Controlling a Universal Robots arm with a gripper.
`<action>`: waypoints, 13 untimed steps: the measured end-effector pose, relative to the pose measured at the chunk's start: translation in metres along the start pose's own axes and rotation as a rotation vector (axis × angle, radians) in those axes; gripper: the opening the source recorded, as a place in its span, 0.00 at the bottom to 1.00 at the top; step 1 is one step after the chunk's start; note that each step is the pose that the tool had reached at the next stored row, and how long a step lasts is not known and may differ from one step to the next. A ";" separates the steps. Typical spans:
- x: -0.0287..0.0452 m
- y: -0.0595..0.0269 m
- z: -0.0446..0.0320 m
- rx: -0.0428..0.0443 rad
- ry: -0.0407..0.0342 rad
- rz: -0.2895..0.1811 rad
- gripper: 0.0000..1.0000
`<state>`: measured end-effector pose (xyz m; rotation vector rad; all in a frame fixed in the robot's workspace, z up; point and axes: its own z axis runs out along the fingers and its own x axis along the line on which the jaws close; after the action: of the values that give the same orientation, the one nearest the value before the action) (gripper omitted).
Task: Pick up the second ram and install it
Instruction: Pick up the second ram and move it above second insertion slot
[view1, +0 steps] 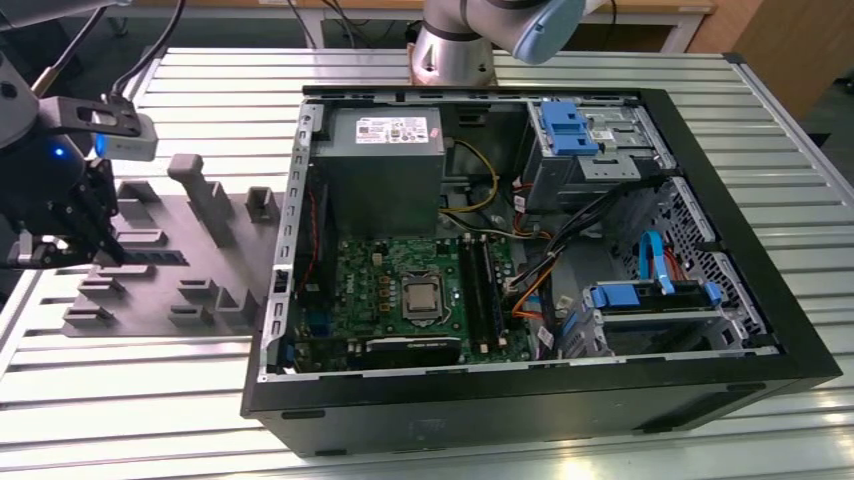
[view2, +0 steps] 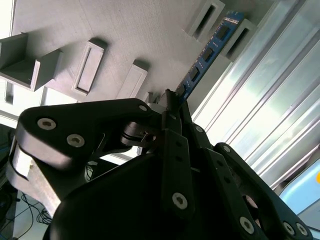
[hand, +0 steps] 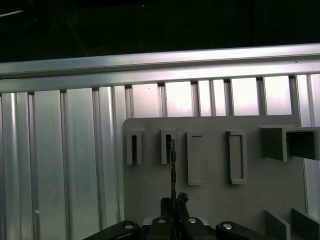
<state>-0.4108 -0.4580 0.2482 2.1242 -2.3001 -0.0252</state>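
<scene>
Pick-up step in hand: black jaws pinching end of thin blue-green memory stick (view2: 207, 54), on edge above grey slotted holder (view1: 227, 275) at the exterior view's left. Likely calls for straight, level lift.

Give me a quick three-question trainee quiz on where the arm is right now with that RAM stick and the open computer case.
1. True or false: the pincer is inside the computer case.
2. Choose one. The second ram is: A) seated in a motherboard slot; B) at the grey fixture tray, between the pincer's fingers; C) lying on the power supply.
3. Fill in: the grey fixture tray sits toward the exterior view's ____ of the computer case.
Key: 1 false; 2 B; 3 left.
</scene>
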 end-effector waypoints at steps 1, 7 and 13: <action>0.0000 0.0000 -0.0003 -0.0002 0.0002 0.000 0.14; 0.0000 0.0001 -0.0023 -0.0003 0.0003 0.000 0.14; 0.0000 0.0001 -0.0037 -0.0003 0.0002 0.000 0.14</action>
<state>-0.4108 -0.4581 0.2519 2.1240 -2.2998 -0.0253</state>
